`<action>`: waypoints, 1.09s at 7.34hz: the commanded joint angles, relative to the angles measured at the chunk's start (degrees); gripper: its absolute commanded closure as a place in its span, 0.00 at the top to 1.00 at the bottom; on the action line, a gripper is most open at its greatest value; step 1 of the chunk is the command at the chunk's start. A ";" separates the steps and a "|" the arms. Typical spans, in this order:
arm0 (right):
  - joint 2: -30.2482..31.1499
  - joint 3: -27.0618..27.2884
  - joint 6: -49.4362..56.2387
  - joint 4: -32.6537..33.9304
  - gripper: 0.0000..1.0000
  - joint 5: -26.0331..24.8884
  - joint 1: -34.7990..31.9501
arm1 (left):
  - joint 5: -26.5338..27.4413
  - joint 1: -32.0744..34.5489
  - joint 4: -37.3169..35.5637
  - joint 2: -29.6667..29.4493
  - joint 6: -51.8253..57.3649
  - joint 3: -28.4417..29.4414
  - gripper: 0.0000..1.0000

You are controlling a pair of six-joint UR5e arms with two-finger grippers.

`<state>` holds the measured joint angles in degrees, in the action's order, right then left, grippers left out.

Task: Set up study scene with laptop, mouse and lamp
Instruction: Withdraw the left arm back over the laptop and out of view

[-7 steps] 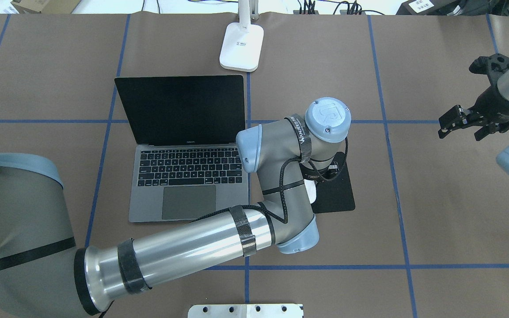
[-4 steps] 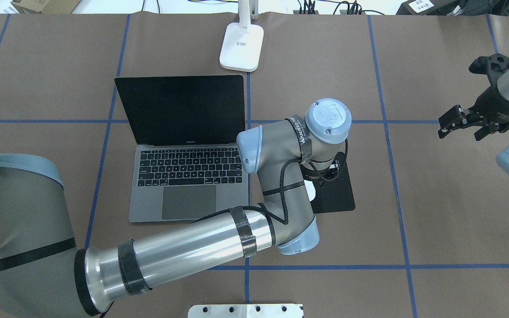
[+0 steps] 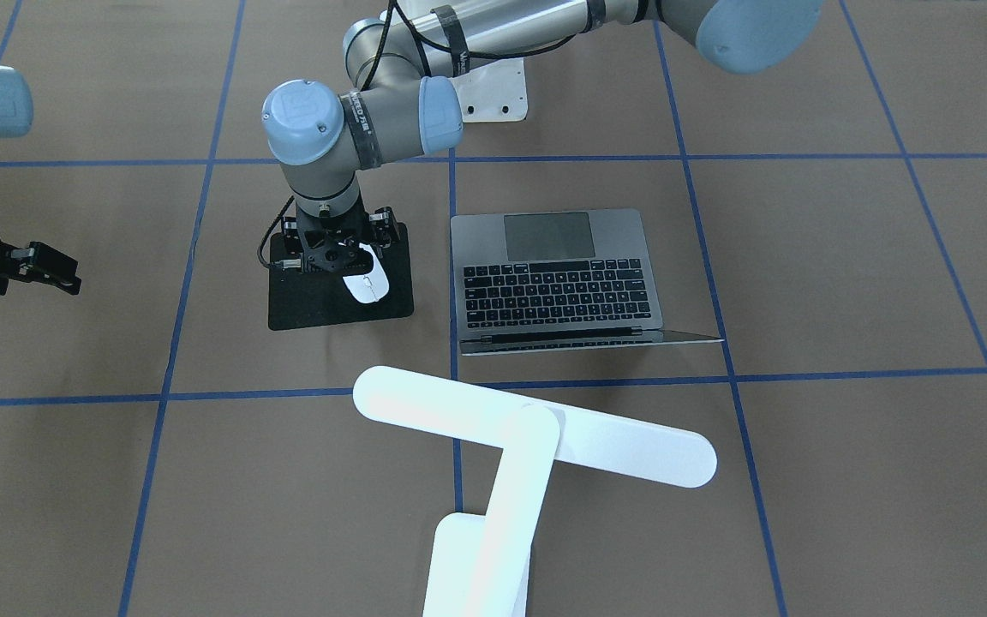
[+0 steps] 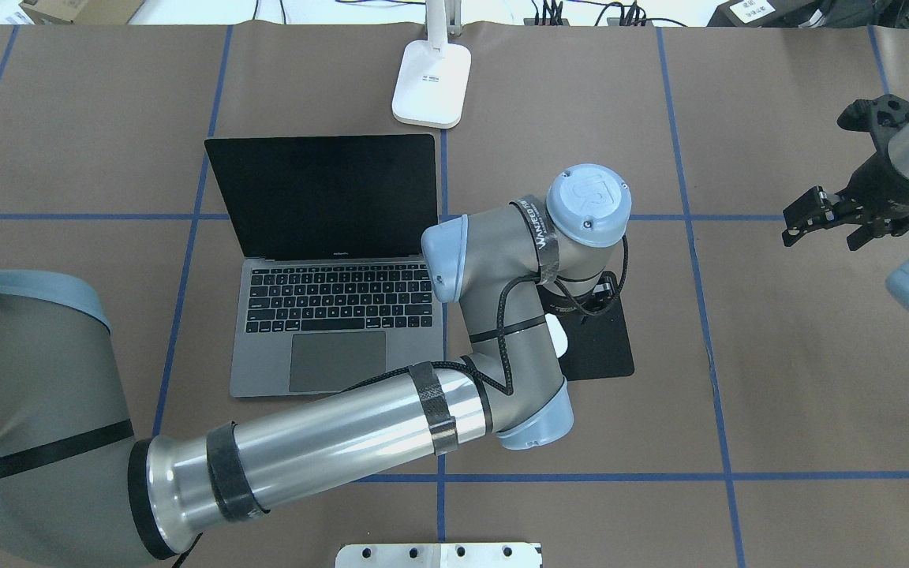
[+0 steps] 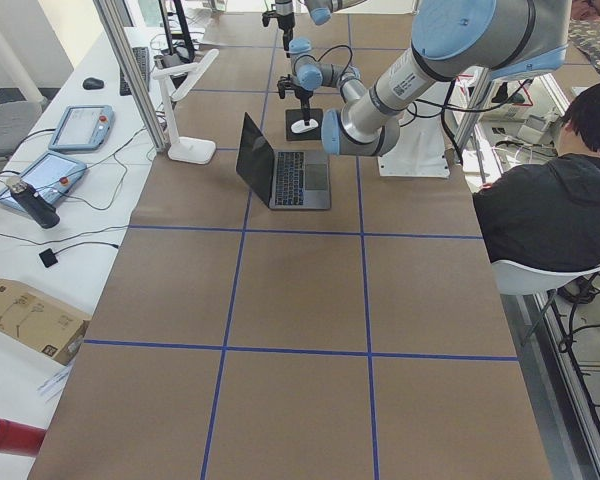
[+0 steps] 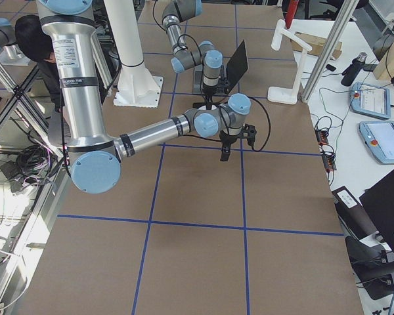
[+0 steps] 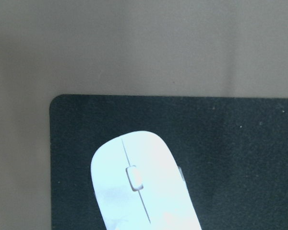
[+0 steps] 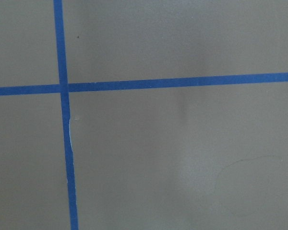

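White and glossy, the mouse lies on the black mat beside the open laptop in the front-facing view, with the lamp behind the screen. The left gripper hangs over the mouse's end nearer the robot, jaws spread, apparently holding nothing. Overhead, the left arm hides most of the mouse, and the right gripper hovers spread and empty, well apart. The left wrist view shows the mouse angled near the mat's corner. A sideways drift on lifting could clip it and skid it onto the table.
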<state>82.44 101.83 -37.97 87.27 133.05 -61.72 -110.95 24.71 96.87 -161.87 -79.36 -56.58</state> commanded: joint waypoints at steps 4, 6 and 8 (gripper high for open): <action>2.44 0.13 6.40 0.00 0.99 1.67 -3.75 | 0.03 5.87 -10.38 24.22 0.96 -35.87 1.00; 4.73 0.13 9.57 -0.09 0.99 2.48 -7.00 | 0.21 8.16 -17.64 37.88 15.11 -53.64 1.00; 8.68 -0.05 14.02 -0.09 0.99 3.09 -11.99 | 0.12 13.15 -17.43 54.39 28.60 -62.58 1.00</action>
<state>88.81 101.85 -27.48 87.19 135.67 -70.68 -110.78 34.89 79.70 -117.22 -58.75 -113.51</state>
